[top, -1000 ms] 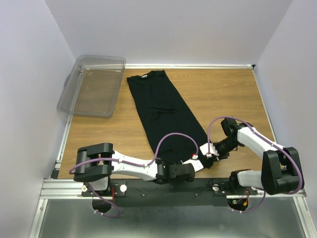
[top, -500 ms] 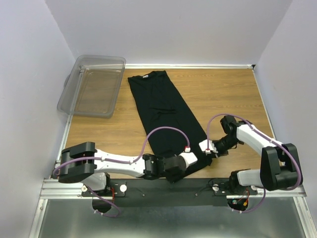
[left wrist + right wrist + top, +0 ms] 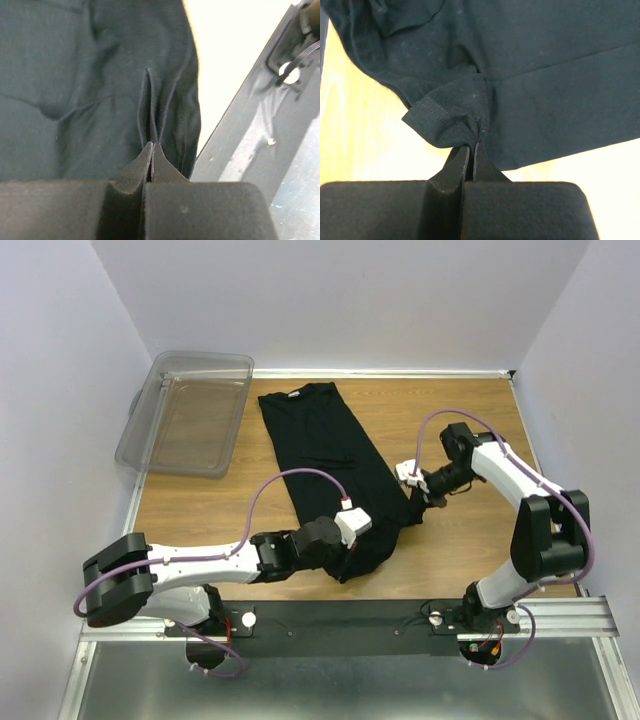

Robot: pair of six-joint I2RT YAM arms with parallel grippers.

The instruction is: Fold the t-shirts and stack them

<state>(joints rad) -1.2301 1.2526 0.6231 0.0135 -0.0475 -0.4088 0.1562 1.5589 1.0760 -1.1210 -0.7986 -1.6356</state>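
One black t-shirt (image 3: 330, 450) lies folded into a long strip on the wooden table, collar at the far end. My left gripper (image 3: 352, 540) is shut on the shirt's near hem and holds it lifted; in the left wrist view the pinched cloth (image 3: 155, 115) rises from my closed gripper (image 3: 151, 146). My right gripper (image 3: 418, 492) is shut on the other near corner; in the right wrist view the stitched hem (image 3: 447, 117) bunches at my gripper (image 3: 471, 146). The near end of the shirt is raised and doubling back over the strip.
A clear plastic bin (image 3: 190, 412) stands at the far left of the table. The black rail (image 3: 350, 620) runs along the near edge. White walls close in the left, right and far sides.
Both grippers have lifted the shirt's near hem and carried it away from the near edge toward the far end. The right arm moved farthest, up and back.
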